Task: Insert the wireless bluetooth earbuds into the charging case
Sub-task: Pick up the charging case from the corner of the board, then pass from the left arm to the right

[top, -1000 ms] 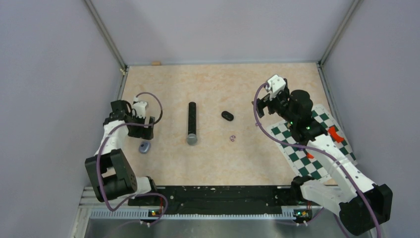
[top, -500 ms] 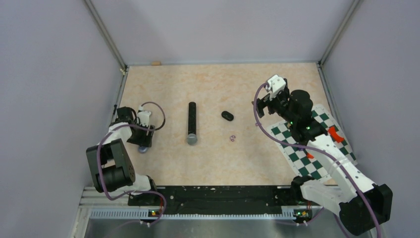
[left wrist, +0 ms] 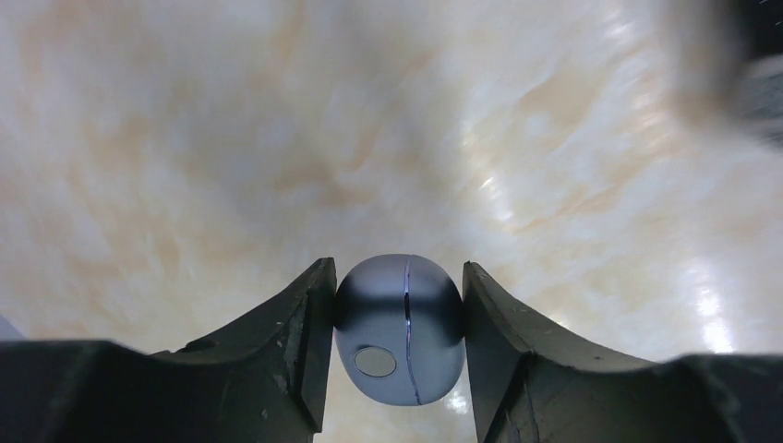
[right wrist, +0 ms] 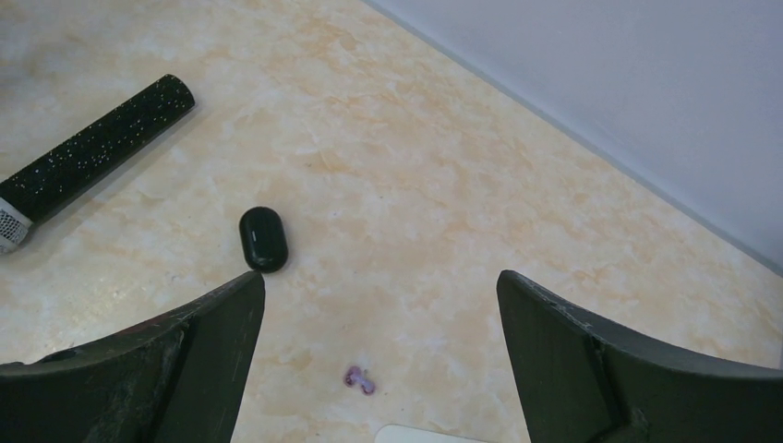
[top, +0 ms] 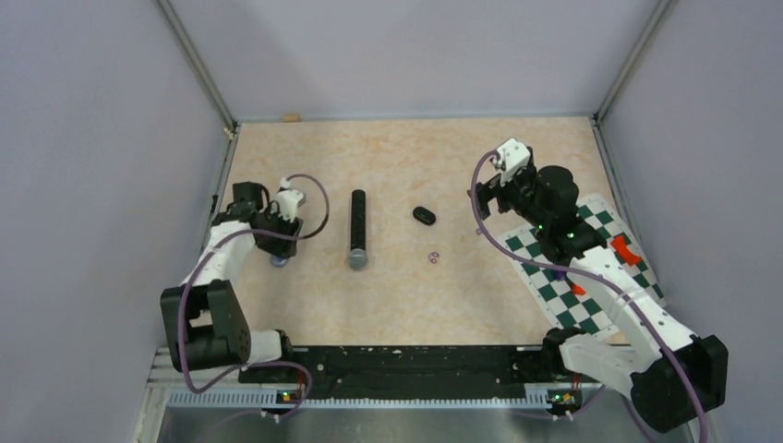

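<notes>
One low left tool [left wrist: 397,268] pinches case [left wrist: 399,351].

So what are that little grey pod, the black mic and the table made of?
Pod: probably smooth plastic in satin grey-blue, with a soft sheen, a fine seam and a small metallic-looking oval inset.
Mic: black handle with a gritty, sparkling coat; what lies under it is unclear.
Table: glossy marble-patterned top with glare patches, likely laminate rather than stone.
</notes>
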You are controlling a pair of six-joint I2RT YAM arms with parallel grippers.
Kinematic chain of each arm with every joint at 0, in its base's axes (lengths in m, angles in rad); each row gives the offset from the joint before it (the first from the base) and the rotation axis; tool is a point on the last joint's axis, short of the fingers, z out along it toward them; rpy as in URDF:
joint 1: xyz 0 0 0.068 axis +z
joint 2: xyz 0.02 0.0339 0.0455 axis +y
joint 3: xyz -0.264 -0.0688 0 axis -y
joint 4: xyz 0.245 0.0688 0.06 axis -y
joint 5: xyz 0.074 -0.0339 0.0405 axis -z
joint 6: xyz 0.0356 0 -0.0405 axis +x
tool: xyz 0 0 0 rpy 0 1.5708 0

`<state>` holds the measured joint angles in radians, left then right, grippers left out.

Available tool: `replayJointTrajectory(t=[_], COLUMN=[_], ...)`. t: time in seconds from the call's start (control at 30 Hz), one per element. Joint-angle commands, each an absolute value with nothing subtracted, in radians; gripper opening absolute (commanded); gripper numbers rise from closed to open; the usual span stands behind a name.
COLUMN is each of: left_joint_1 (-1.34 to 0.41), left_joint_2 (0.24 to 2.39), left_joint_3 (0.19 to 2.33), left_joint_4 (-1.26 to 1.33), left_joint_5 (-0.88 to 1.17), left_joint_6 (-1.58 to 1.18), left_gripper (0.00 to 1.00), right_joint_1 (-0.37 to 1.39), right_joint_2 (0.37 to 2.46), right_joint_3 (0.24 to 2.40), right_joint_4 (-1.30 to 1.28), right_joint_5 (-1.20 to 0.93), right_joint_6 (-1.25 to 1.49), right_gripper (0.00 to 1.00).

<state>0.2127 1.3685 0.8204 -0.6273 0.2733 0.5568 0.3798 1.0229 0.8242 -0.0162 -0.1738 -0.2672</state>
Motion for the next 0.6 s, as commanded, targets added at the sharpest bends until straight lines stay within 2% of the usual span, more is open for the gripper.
replayJointTrajectory(t=[0.0, 0.1, 0.3, 0.57], left_joint_1=[-0.063, -0.26, -0.616, -0.809], left_joint_2=[1.251, 1.267, 1.42, 1.527], left_joint_3=[0.966, 1.061, 1.259, 1.351], left_joint_4=[-0.645, -0.607, -0.624, -0.603], left_joint_5=[0.315, 0.265, 0.081, 0.04], left_joint_6=[0.588, 0.597, 0.705, 0.697], left_gripper=[0.18, 0.17, 0.13, 0.05], right_joint_1=[0.389, 0.381, 0.319, 0.289], right_joint_2=[1.047, 1.063, 1.144, 1.28], right_joint_3=[0.852, 0.874, 0.945, 0.898], right_joint_4=[0.008, 0.013, 0.035, 0.261], right_joint_5=[-0.18, -0.261, -0.558, -0.796], right_joint_6=[-0.211, -0.172, -0.019, 0.294], right_gripper=[0.96, 0.97, 0.98, 0.95])
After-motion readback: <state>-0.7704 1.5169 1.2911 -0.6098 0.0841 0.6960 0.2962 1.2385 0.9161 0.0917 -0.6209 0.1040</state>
